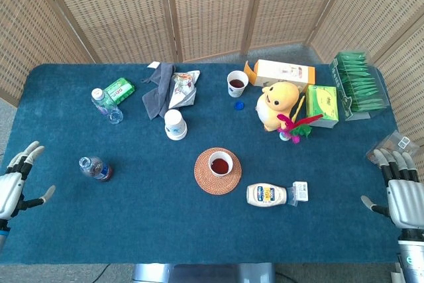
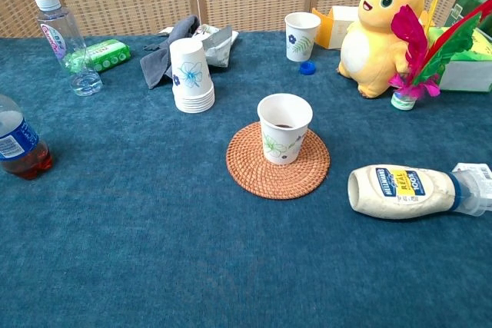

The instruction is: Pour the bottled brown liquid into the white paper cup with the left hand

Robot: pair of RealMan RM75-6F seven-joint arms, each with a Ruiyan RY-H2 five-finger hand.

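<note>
1. The white paper cup with a leaf print (image 2: 284,127) stood upright on the round woven rattan coaster (image 2: 277,163) and held brown liquid (seen from the head view).
2. The clear plastic bottle with a blue label and a little brown liquid (image 1: 96,168) stood upright, well left of the coaster.
3. The left hand (image 1: 14,182) hovered at the table's left edge, fingers spread, holding nothing.
4. The right hand (image 1: 402,193) hovered at the right edge, fingers apart, empty.
</note>
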